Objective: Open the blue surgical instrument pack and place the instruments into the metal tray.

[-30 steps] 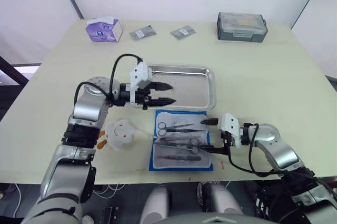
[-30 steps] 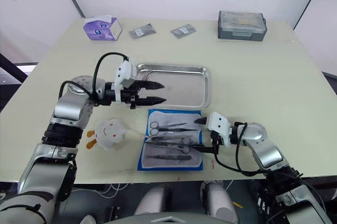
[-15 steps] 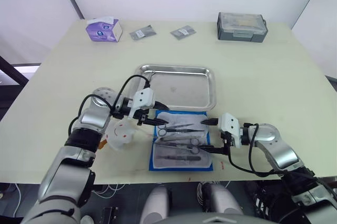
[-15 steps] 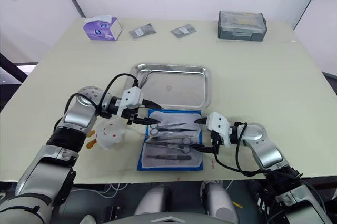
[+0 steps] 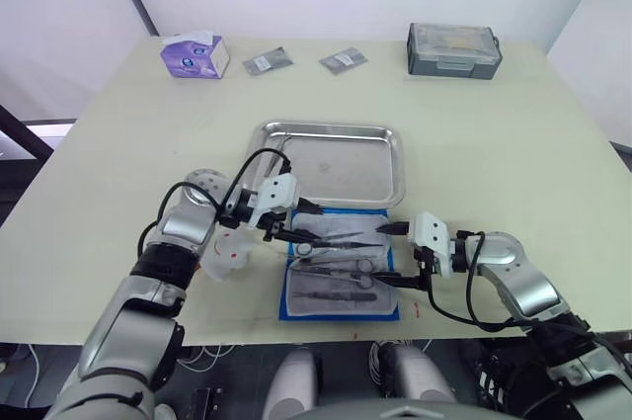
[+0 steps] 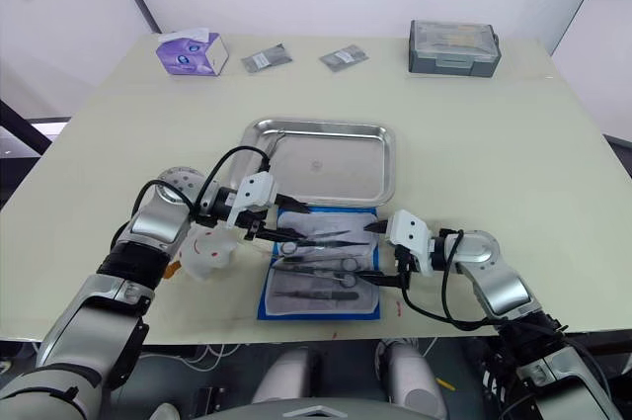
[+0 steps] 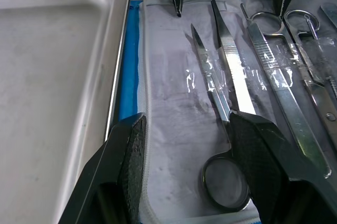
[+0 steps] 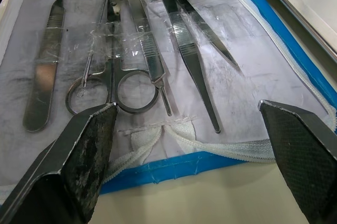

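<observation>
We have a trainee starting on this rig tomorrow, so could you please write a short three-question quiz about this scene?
1. True or false: the blue surgical instrument pack lies open on the table.
2. Which gripper reaches over the ring-handled scissors? A) left gripper B) right gripper
3. Fill in: the grey lidded box stands at the table's far ____ corner.

Key:
1. True; its pale lining and the instruments are exposed.
2. A; its open fingers straddle the scissors' handle.
3. Right, beyond the metal tray.
</observation>
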